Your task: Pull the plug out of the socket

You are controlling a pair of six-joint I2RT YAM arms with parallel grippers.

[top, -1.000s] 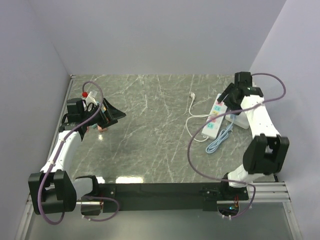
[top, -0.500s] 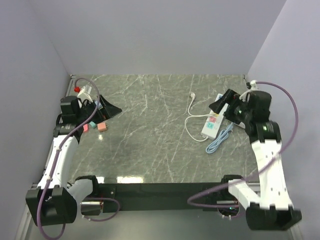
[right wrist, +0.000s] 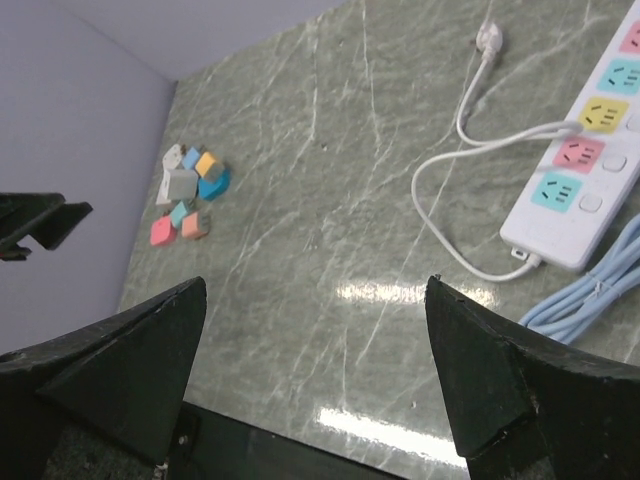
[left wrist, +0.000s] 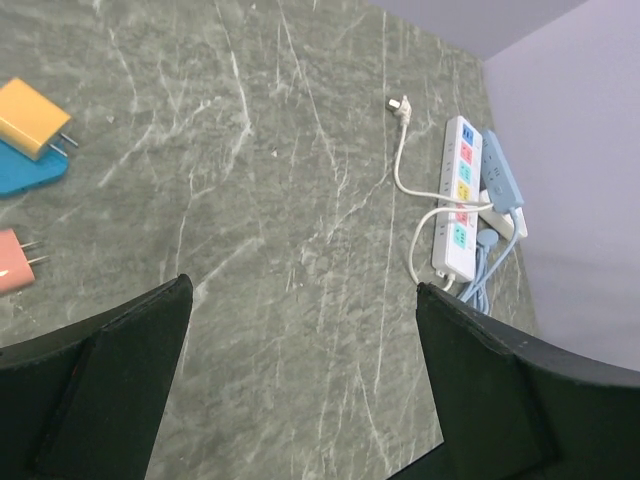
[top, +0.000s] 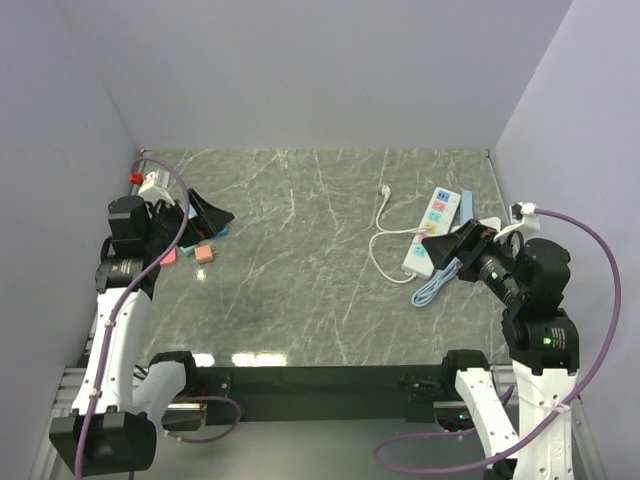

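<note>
The socket, a long white power strip [top: 432,229] with coloured outlets, lies at the right of the table; it also shows in the left wrist view [left wrist: 459,197] and the right wrist view [right wrist: 583,183]. Its thin white cord [right wrist: 452,166] loops left and ends in a loose plug [right wrist: 489,38] lying on the table. The outlets that show hold nothing. My right gripper [top: 447,245] [right wrist: 315,282] is open and empty, raised just near-right of the strip. My left gripper [top: 206,214] [left wrist: 302,290] is open and empty, raised at the far left.
A light blue strip [left wrist: 500,170] with a coiled blue cable [top: 438,280] lies against the white strip's right side, with a white block [top: 488,226] beside it. Several small coloured adaptors [top: 196,250] [right wrist: 185,190] lie at the left, below my left gripper. Walls close three sides.
My right arm has pulled back from the far end of the white strip toward the near right, gripper empty. My left arm has drawn back to the left. The strip has not moved.
</note>
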